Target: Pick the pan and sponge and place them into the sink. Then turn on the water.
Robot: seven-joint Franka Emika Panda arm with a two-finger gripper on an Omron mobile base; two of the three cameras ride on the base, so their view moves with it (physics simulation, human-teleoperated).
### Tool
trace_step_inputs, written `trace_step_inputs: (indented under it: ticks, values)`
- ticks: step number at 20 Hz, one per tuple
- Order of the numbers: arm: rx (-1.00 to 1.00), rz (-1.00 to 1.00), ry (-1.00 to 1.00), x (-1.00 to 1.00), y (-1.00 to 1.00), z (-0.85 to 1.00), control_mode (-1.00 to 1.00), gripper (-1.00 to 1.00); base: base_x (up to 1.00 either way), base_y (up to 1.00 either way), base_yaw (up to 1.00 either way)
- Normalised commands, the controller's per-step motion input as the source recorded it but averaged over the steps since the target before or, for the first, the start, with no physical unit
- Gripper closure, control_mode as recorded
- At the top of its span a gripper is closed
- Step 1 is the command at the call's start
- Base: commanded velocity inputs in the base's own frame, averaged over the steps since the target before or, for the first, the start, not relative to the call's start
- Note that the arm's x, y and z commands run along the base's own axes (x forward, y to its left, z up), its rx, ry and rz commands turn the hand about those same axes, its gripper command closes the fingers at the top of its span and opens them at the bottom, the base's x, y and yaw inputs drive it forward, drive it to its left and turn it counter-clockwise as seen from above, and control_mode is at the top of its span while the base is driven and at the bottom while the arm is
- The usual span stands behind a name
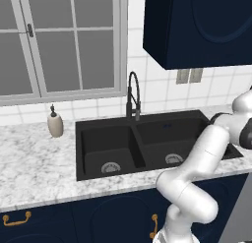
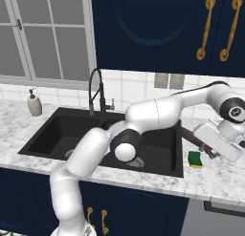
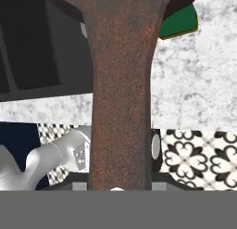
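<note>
Soap dispenser (image 1: 55, 123): no readable label. Sink (image 2: 57, 130): both basins bare, faucet (image 2: 97, 91) at back rim. Gripper (image 2: 206, 145): clamped on pan (image 3: 121, 98) handle, right of sink. Sponge (image 2: 194, 159): counter (image 2: 225, 180), near front edge.

You see a matte black sink (image 1: 88, 134) with silver drains, set in a white bench (image 1: 34, 158) veined with grey; the pan (image 3: 121, 93) handle is mottled reddish-brown; the sponge (image 2: 194, 159) is green over yellow; the cabinets (image 2: 143, 29) are navy with brass handles; the floor (image 3: 199, 154) is tiled in a black-and-white floral pattern.
</note>
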Motion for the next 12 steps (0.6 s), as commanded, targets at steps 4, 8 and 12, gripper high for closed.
trace_step_inputs:
  ticks: [4, 8, 12]
  values:
    - [-0.42, 0.03, -0.28, -0.25, 1.00, -0.08, -1.00, 1.00, 0.00, 0.00, 0.00]
    - [-0.32, 0.05, -0.15, -0.01, 1.00, 0.00, -1.00, 1.00, 0.00, 0.00, 0.00]
    - [-0.27, 0.17, -0.06, 0.00, 1.00, -0.02, -1.00, 1.00, 0.00, 0.00, 0.00]
